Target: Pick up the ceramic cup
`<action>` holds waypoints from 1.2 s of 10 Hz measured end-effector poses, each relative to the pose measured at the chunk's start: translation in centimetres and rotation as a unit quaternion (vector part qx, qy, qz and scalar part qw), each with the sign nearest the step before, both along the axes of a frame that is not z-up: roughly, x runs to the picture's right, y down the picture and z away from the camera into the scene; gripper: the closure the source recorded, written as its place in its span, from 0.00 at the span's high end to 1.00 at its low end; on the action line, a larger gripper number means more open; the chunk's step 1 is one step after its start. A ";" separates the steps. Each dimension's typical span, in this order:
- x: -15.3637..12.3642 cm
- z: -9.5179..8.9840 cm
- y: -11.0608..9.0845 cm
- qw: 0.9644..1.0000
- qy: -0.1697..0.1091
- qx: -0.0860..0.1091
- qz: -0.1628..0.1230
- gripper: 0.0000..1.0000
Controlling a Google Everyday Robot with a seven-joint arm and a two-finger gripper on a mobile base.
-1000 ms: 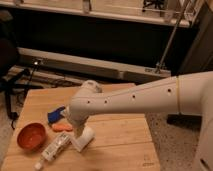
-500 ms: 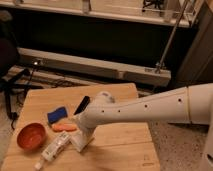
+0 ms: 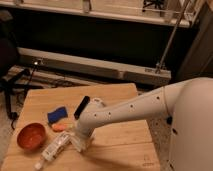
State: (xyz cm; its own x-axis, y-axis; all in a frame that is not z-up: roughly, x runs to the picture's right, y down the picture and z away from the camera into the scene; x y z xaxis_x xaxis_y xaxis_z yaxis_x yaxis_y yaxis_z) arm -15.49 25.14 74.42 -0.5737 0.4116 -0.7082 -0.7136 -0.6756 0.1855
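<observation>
The ceramic cup [image 3: 80,143] is a small plain white cup on the wooden table [image 3: 125,137], just right of a lying white bottle. Only its lower part shows, because the end of my arm covers the rest. My gripper [image 3: 83,131] is at the end of the white arm, which reaches in from the right. It comes down right onto the cup. A black object [image 3: 82,107] sticks up behind it. The cup is not held.
An orange-red bowl [image 3: 31,136] stands at the table's left edge. A slim white labelled bottle [image 3: 54,148] lies beside the cup. A blue object [image 3: 56,114] and a small orange object [image 3: 59,127] lie behind them. A black chair [image 3: 10,65] stands at the left.
The arm has swung lower over the table, and its end with the gripper has dropped onto the cup. The cup, bottle and bowl have stayed in place.
</observation>
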 end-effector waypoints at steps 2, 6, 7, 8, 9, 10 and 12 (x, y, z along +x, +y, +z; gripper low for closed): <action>0.9 1.3 0.9 1.000 0.016 -0.010 -0.011 0.64; 1.3 2.4 1.1 0.999 0.038 -0.017 -0.022 0.24; 1.1 2.4 0.9 0.999 0.040 -0.016 -0.024 0.14; 0.9 2.5 0.3 0.999 0.041 -0.011 -0.021 0.05; 0.5 2.4 -0.4 0.999 0.038 -0.007 -0.010 0.00; 0.0 2.1 -1.5 0.999 0.031 0.001 0.014 0.00; -0.5 1.0 -4.9 0.995 0.006 0.027 0.092 0.00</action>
